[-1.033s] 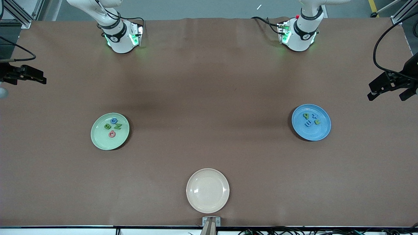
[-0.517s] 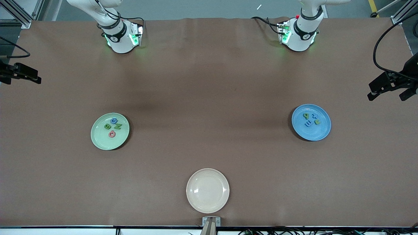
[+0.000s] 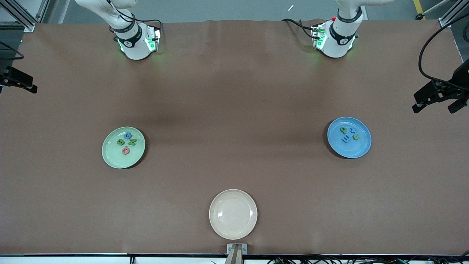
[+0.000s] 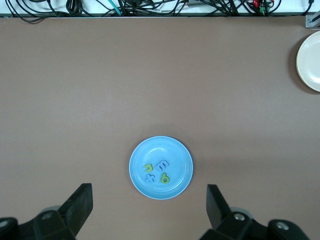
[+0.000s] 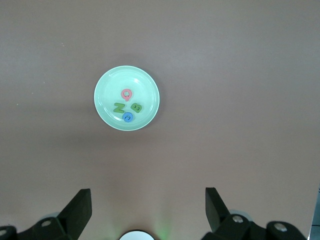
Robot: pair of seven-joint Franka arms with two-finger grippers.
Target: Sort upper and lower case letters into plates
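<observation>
Four letters lie in the green plate and four in the blue plate, either side of the cream plate; left gripper and right gripper hang with fingers apart.

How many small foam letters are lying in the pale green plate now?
4 in the round pale green plate: blue letter, two green letters, pink letter. None looks hidden.

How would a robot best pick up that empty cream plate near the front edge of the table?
Probably by its rim. The cream plate is shallow and lies flat with nothing on it, so there is no handle or tall side to pinch. One finger would go just inside the raised edge and one outside, coming down from above. It sits midway between the arms' ends of the table, so either arm could try.
</observation>
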